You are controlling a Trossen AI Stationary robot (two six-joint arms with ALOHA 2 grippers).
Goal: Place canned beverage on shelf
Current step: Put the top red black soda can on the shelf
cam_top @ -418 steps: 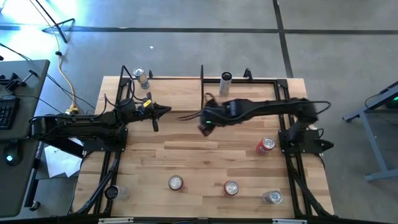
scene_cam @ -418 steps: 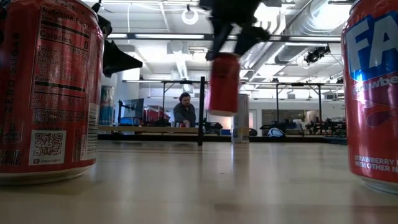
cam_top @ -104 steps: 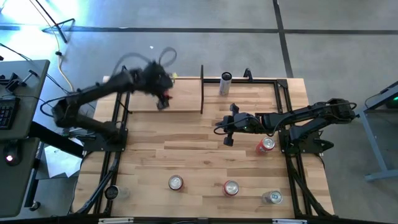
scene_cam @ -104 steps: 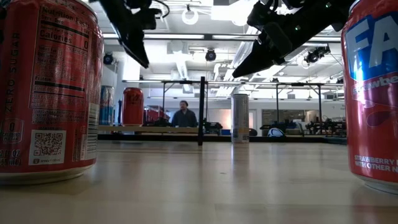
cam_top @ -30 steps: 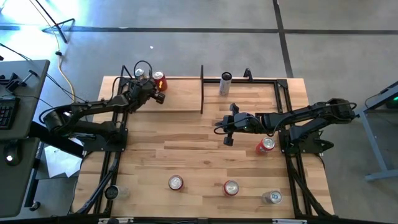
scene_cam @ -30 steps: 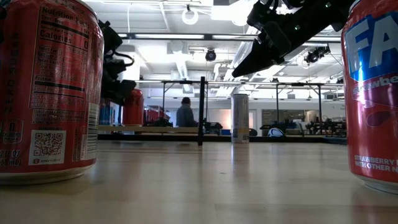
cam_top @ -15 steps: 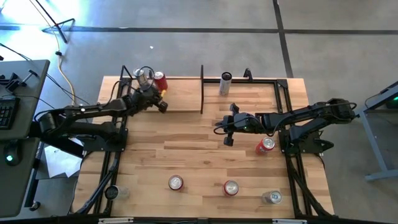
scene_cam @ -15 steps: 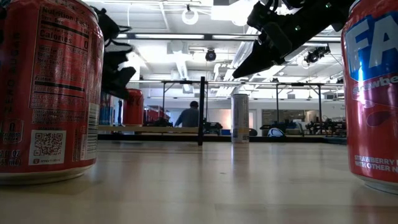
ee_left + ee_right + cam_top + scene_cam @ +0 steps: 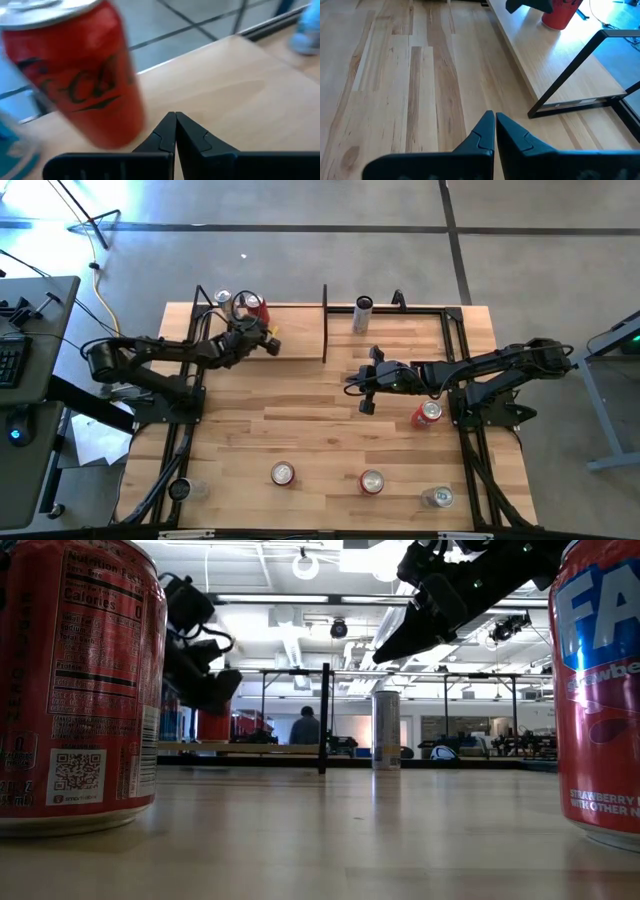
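Note:
A red can [image 9: 256, 307] leans to the left at the far left of the shelf [image 9: 300, 332], a pale board with black uprights. A silver-blue can [image 9: 222, 298] stands beside it. My left gripper [image 9: 272, 344] is shut and empty. It hovers over the board just on the near, right side of the red can [image 9: 75, 75]. My right gripper [image 9: 352, 380] is shut too and hangs above mid-table, right of the shelf. In the low view the left gripper [image 9: 215, 690] partly covers the red can [image 9: 212, 726].
A tall silver can [image 9: 363, 313] stands at the far edge, right of the shelf's black upright [image 9: 325, 320]. Red cans [image 9: 428, 414] [image 9: 283, 473] [image 9: 371, 481] and a silver can [image 9: 438, 497] stand on the near half of the table. Bare planks lie between them and the shelf.
My left gripper, shut throughout, has swung toward the table's far edge and sunk a little, close beside the red can. The red can has tilted to the left. My right arm has moved a little, shut its gripper and then kept still.

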